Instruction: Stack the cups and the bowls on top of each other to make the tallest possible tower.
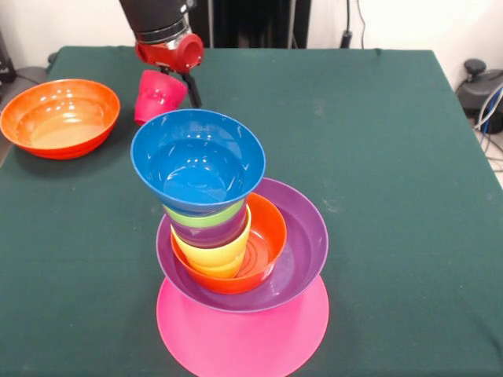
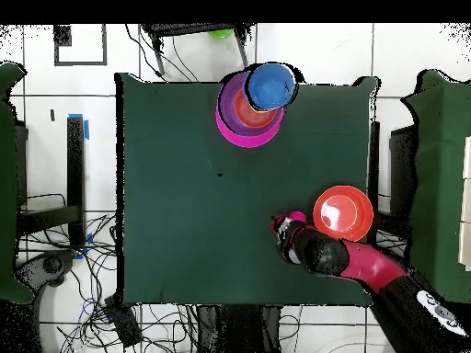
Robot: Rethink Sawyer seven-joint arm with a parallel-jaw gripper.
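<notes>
The tower stands near the front edge in the front view. Its base is the upturned pink bowl (image 1: 236, 338). On it sit the purple bowl (image 1: 305, 243) and the small orange bowl (image 1: 269, 236). In that bowl are the yellow cup (image 1: 211, 256), the purple cup (image 1: 208, 232) and the light green cup (image 1: 206, 216). The small blue bowl (image 1: 198, 161) leans on top. My gripper (image 1: 169, 85) is opening at the red cup (image 1: 157, 96), behind the tower and above the table. The overhead view also shows the gripper (image 2: 290, 232), the red cup (image 2: 296, 218) and the tower (image 2: 246, 115).
The large orange bowl (image 1: 60, 118) sits upright at the far left of the front view, next to my gripper; it also shows in the overhead view (image 2: 343, 212). A light green thing (image 2: 221, 33) lies beyond the table edge in the overhead view.
</notes>
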